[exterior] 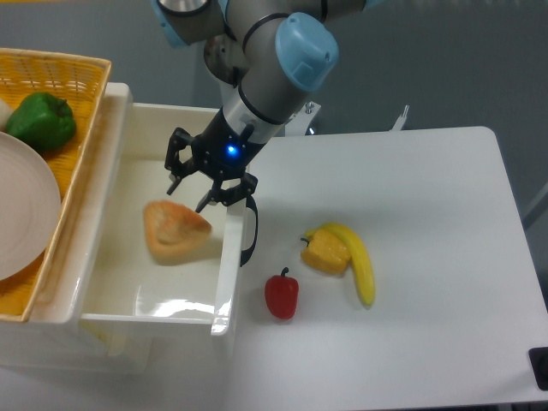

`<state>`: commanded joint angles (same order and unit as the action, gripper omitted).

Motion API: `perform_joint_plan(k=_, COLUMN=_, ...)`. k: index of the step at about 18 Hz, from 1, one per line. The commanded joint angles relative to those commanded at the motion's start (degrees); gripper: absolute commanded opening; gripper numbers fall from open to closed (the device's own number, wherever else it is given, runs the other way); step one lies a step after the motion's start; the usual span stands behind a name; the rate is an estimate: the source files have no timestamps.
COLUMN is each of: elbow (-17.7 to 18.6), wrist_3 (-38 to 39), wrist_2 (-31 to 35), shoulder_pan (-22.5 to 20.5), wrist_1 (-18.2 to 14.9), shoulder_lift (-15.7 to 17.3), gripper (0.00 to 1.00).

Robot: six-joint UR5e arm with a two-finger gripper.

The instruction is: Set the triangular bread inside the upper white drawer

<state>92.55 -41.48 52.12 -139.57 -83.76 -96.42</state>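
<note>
The triangular bread [175, 231], golden brown with a paler crust, lies flat on the floor of the upper white drawer [120, 301]. The drawer is pulled out, its black curved handle [250, 231] facing the table. My gripper [192, 187] hangs just above and behind the bread, over the drawer's right side. Its fingers are spread open and hold nothing.
A woven yellow basket [81, 103] sits at the left over the drawer, holding a green pepper [41, 121] and a white plate [21, 218]. On the table to the right lie a red pepper [282, 294], a yellow pepper [325, 252] and a banana [360, 263].
</note>
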Motion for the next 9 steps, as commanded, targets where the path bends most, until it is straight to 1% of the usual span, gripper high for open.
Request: perform_joint_plan(k=9, elbow=-0.26, wrist_3=0.09, wrist_2=-0.96, shoulder_pan=-0.97, wrist_1=-0.09, shoulder_lift=0.7, gripper=1.0)
